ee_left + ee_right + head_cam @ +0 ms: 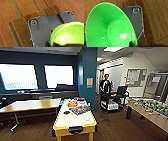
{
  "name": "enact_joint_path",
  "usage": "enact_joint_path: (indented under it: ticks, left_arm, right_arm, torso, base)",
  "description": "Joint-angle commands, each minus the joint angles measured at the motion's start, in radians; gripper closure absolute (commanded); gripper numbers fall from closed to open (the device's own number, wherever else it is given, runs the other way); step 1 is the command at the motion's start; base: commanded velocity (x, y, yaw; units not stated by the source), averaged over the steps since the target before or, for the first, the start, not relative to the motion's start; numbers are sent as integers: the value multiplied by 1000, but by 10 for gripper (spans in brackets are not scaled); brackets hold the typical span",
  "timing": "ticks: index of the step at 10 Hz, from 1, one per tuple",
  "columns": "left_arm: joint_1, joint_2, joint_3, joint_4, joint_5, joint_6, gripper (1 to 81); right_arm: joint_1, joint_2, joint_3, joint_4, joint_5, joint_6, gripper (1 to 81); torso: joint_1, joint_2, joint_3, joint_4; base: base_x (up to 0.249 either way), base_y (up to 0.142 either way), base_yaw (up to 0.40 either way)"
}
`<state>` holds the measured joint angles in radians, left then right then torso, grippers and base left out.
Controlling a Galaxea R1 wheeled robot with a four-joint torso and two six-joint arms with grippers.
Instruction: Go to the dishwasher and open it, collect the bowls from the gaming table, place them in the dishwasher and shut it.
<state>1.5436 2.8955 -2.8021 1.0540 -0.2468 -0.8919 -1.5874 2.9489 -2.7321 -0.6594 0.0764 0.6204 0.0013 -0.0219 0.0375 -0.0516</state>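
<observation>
In the head view we see the gaming table (75,122) at lower centre, its white tabletop bearing clutter at the far end and a small black object (66,112). A person (106,84) stands behind a cart (112,100) right of centre. Our left wrist view shows the yellow-green bowl (68,33) at lower right above brown carpet (15,25); our right wrist view shows the bright green bowl (109,26) at left. We cannot tell whether either tool is closed.

The yellow-sided gaming table (75,126) carries colourful clutter (76,107) on its white top.
</observation>
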Motion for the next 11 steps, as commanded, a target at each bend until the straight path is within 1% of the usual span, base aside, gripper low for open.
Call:
enact_joint_path:
  ticks: [1,6,11]
  left_arm:
    - [-61,-13,-10,0,27,-4,811]
    - [-64,2,-10,7,35,-4,811]
    - [-70,7,-11,6,38,-4,811]
  right_arm:
    - [49,12,9,-19,-10,-10,811]
    - [45,12,2,-19,-10,-10,811]
    - [46,20,2,-19,-12,-11,811]
  torso:
    - [0,0,0,0]
    - [0,0,0,0]
    - [0,0,0,0]
  base:
    - [0,0,-387]
    - [0,0,-387]
    - [0,0,-387]
